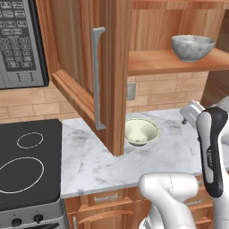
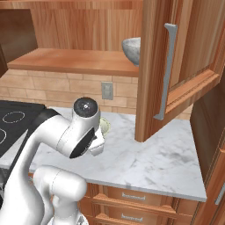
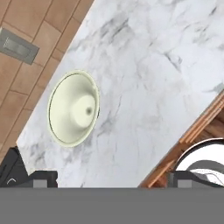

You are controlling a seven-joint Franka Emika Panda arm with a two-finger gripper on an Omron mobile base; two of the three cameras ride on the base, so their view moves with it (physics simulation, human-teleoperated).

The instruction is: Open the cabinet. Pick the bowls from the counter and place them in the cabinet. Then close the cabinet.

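Cream bowl (image 1: 141,131) upright, mouth up

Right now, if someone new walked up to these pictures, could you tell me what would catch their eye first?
Probably the open cabinet door with its long silver handle, swung out over the marble counter. Next, the grey-white speckled bowl already sitting on the cabinet shelf, and the pale cream-green bowl on the counter below, partly behind the door's edge. In the hand view, the open gripper looks down on that cream-green bowl without touching it.
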